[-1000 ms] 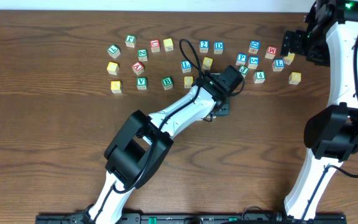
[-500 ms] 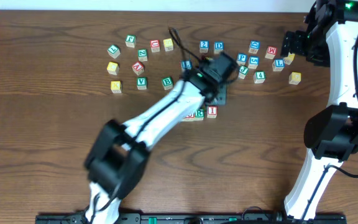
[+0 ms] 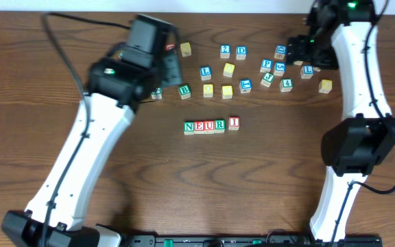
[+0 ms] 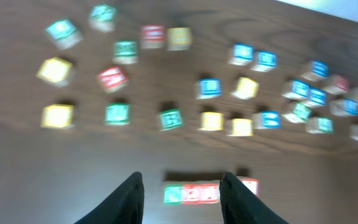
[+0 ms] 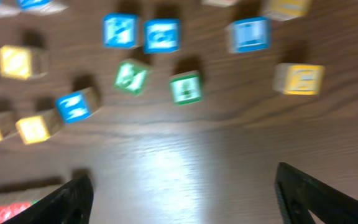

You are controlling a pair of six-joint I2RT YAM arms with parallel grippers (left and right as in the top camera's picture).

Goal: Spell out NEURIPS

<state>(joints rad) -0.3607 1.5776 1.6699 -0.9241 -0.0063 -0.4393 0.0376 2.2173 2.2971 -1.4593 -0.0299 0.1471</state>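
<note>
NEURIPS point(image 3: 211, 125) stands as five cubes, N E U R I, in a row at the centre of the overhead frame. The I cube point(image 3: 234, 122) sits just beside R, set slightly toward the top of the frame. P and S are not yet placed. A blue P cube point(image 3: 266, 65) lies in the scatter at upper right, and no S can be read.

Handling: the cubes appear to be small, light, rigid wood with flat faces. A grip from above across two opposite side faces should be best. The P cube has neighbours close by, so finger clearance is likely tight. An off-centre grip may turn the cube.

The left gripper point(image 4: 182, 177) has its fingers a little apart and holds nothing. The right gripper point(image 5: 184, 177) stands wide and empty above the upper-right scatter.

Change from one second earlier: the left arm lay across the table centre and hid the row. It has swung to the upper left, and the row is uncovered. The right gripper has shifted left over the cluster.
</note>
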